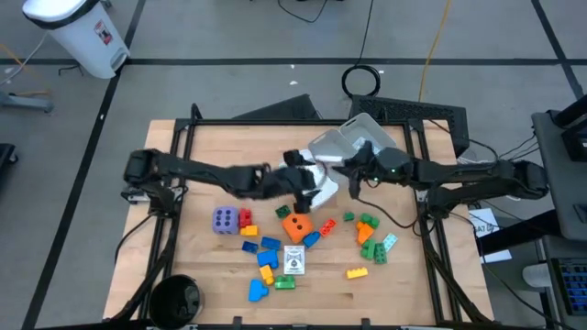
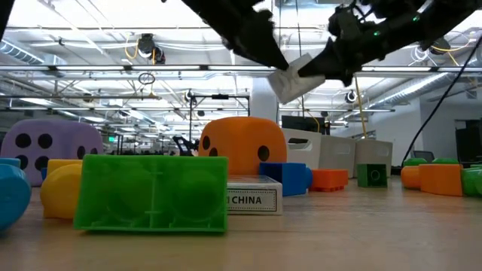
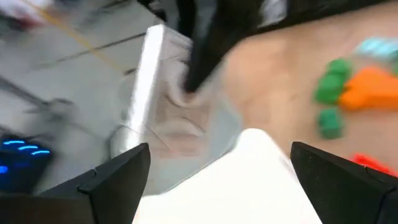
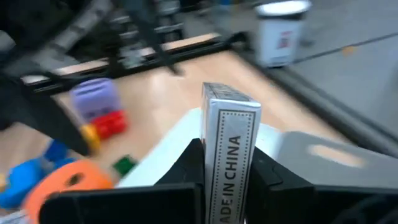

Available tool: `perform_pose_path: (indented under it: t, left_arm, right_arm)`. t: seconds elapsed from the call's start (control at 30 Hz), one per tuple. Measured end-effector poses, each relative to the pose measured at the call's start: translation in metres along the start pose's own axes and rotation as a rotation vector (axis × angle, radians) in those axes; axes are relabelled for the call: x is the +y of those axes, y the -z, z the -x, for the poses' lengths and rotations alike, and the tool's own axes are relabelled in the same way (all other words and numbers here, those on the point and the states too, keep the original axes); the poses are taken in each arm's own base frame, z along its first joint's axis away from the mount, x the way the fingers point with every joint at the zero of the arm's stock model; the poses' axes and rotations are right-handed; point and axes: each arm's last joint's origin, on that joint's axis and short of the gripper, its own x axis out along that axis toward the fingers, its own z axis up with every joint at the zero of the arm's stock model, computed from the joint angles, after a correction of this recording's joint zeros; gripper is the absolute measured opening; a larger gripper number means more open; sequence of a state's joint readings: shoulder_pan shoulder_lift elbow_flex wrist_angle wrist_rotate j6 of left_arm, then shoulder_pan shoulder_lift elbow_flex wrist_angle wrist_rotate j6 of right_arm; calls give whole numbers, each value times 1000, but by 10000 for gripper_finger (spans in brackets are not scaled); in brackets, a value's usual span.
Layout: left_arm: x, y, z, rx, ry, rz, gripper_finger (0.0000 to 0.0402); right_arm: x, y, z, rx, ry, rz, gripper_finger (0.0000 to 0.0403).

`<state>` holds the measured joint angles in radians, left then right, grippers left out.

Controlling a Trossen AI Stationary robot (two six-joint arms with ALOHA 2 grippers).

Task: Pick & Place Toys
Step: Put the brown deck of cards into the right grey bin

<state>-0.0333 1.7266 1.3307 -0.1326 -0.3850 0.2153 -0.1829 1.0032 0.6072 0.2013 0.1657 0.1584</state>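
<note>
My right gripper [image 4: 229, 177] is shut on a small white card box [image 4: 230, 130] printed "MADE IN CHINA", held in the air [image 2: 290, 79] near the table's middle. My left gripper [image 3: 221, 186] is open over the white tray [image 3: 261, 174], close to the right gripper [image 1: 353, 172]. On the table lie a purple die [image 1: 224, 220], an orange die [image 1: 296, 225], another card box [image 1: 293, 259] and several coloured bricks [image 1: 266, 257]. More bricks [image 1: 369, 234] lie at the right. My right gripper pinches the card box between its two fingers [image 4: 186, 168], one on each broad face, with the narrow printed side [image 4: 229, 155] toward the wrist camera. The fingers come about level from the table's right. The box stands upright in the hold, lifted clear of the table.
Two grey plastic trays sit at the far side, partly overlapping the white tray [image 1: 326, 192]. A black round object [image 1: 174, 298] stands at the near left corner. Bare wood shows at the near right [image 1: 404, 284].
</note>
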Motion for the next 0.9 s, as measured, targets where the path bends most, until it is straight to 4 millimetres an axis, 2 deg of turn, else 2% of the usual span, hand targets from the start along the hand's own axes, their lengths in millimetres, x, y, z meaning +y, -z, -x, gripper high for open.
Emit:
perform_pose_path:
  t: [0.07, 0.17, 0.33, 0.5, 0.73, 0.9]
  left_arm:
    - [14, 4, 9, -55, 95, 39, 392]
    - [32, 21, 17, -140, 176, 95, 392]
    - [49, 59, 24, -291, 135, 217, 392]
    - [56, 85, 24, -362, 80, 312, 392]
    - [62, 86, 23, -387, 62, 356, 392]
    - [60, 86, 23, -382, 69, 354, 392]
  right_arm:
    - [-4, 4, 9, -14, 102, 11, 26]
    - [-13, 12, 17, -46, 292, 32, 26]
    - [-31, 31, 21, -31, 556, 103, 28]
    - [-58, 54, 15, 59, 658, 104, 28]
    - [-91, 78, 9, 89, 658, 39, 38]
    - [-97, 86, 10, 1, 661, 20, 76]
